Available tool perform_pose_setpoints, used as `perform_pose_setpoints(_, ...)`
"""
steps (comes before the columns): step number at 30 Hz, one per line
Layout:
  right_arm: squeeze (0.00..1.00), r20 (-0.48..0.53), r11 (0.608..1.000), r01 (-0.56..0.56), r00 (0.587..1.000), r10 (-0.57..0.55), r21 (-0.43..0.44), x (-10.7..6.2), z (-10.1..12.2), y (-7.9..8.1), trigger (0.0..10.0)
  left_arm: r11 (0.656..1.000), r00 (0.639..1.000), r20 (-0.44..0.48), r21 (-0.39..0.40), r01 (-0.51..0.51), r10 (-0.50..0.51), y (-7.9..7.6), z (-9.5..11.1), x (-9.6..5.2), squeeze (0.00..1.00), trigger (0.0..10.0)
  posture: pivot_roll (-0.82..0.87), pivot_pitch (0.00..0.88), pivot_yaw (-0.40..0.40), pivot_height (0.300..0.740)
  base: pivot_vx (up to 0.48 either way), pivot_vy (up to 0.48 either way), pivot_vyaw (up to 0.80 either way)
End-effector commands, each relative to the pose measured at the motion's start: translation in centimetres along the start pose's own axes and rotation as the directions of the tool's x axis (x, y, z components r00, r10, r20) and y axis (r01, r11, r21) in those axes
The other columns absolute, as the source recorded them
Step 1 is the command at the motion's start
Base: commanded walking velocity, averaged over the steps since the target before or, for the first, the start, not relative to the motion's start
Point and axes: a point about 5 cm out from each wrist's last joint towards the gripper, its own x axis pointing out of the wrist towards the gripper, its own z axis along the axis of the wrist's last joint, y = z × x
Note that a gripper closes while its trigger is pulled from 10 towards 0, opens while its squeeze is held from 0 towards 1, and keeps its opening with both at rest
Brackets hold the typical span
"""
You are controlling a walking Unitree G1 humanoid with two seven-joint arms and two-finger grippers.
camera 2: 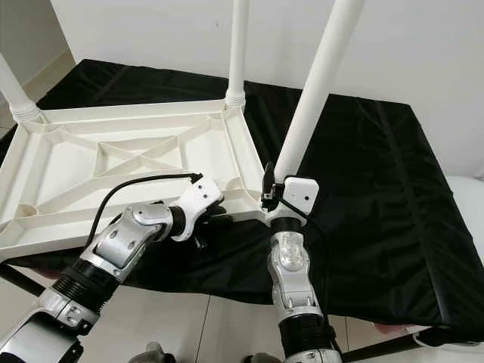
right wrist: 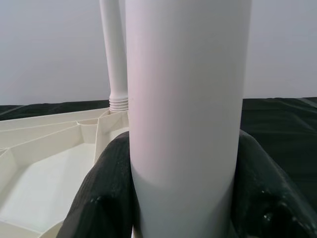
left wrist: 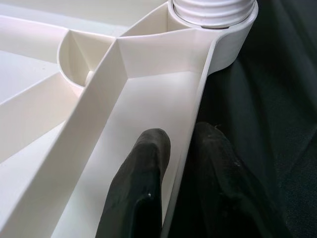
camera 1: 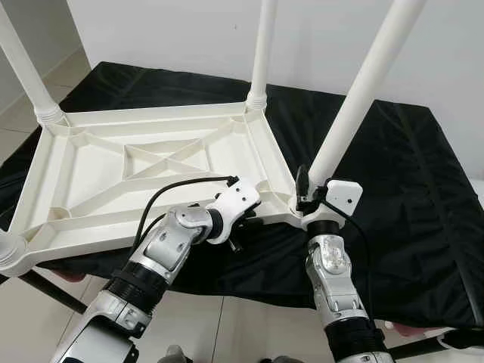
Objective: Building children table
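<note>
Tabletop [camera 1: 98, 198] of white plastic lies upside down on a black cloth [camera 1: 408, 189], its ribbed underside facing up and its braces crossing in the middle. The cloth covers a bench or low table that stands against a white wall [camera 1: 181, 30].

Four white legs rise from the corners. One stands at the far corner [camera 1: 262, 45], one at the far left corner [camera 1: 23, 64], and the top of another socket shows at the near left corner [camera 1: 9, 249]. The near right leg [camera 1: 363, 91] leans a little to the right as it goes up out of the picture.

The right gripper [right wrist: 181, 198] is at the base of that near right leg, just above the corner socket, with its two black fingers [right wrist: 106, 193] closed around the tube, one on each side (the wrist view shows the leg held snugly between them). The silver forearm comes up from below, nearly upright.

The left gripper [left wrist: 178, 168] is at the near long edge of the tabletop, close to the same corner. Its fingers [left wrist: 143, 173] straddle the thin rim wall: one lies inside the tray-like recess, the other outside over the cloth, so the jaws are narrow and pinched on the rim. The threaded collar of the near right leg [left wrist: 213, 10] sits in its socket just beyond the fingertips.

Pale floor tiles [camera 1: 227, 333] show below the cloth's edge.
</note>
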Motion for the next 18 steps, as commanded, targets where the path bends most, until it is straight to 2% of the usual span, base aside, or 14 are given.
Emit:
perform_pose_setpoints(1,0.0,-0.232,0.968,0.215,0.943,-0.24,-0.128,-2.3,-4.4,-4.9,10.0,0.992,0.991,0.128,0.109,-0.061,0.046,1.5,3.8,-1.7,0.0,10.0,-0.04,0.033,0.001,0.74,0.0,0.0,0.0)
perform_pose_setpoints(10,0.0,-0.197,0.966,0.223,0.949,-0.246,-0.134,-2.3,-3.9,-4.5,10.0,0.992,0.99,0.128,0.108,-0.067,0.053,1.6,3.9,-1.8,0.0,10.0,-0.04,0.032,0.001,0.74,0.0,0.0,0.0)
perform_pose_setpoints(18,0.0,-0.135,0.985,0.154,0.977,-0.164,-0.082,-1.8,-2.7,-3.9,10.0,0.992,0.99,0.129,0.109,-0.068,0.054,1.7,3.9,-1.8,0.0,10.0,-0.05,0.029,-0.001,0.74,0.0,0.0,0.0)
